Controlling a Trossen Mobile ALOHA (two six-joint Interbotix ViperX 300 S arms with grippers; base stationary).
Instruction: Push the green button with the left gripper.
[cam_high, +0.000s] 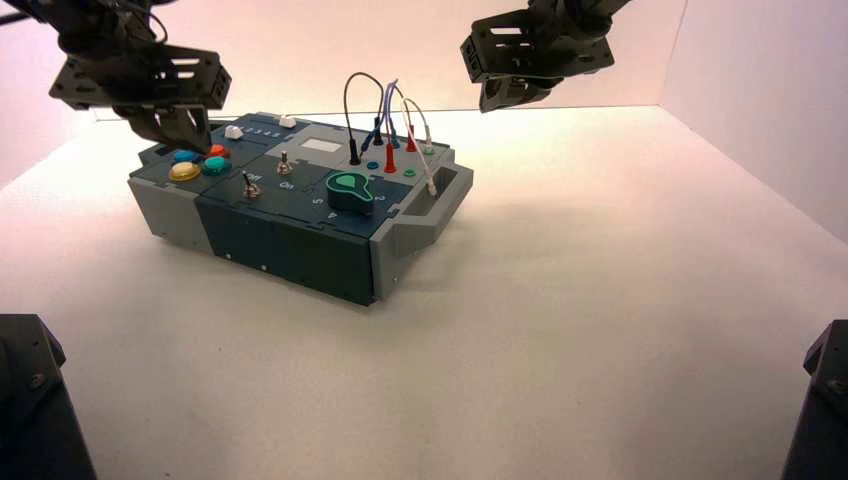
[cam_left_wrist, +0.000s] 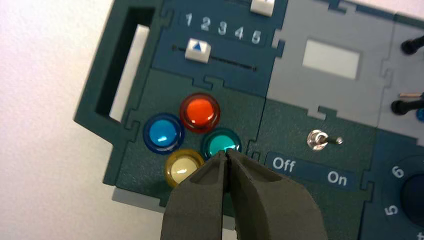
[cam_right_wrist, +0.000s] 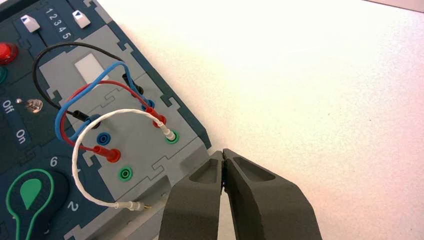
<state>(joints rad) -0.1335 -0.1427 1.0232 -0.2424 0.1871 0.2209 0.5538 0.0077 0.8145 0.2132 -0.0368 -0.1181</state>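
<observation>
3 cameras look down: 1 from high behind, 2 from nearer wrists; both wrist views share the red dome button (cam_left_wrist: 200, 111).

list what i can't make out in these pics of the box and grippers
- Whether the left gripper touches the green button: in the left wrist view its fingertips cover the button's lower edge.
- The yellow button's full rim: those fingers hide part of it, left wrist view.
- The black knob: cut off by the left wrist view's edge.
- Slider numbers in the high view: too small.
</observation>
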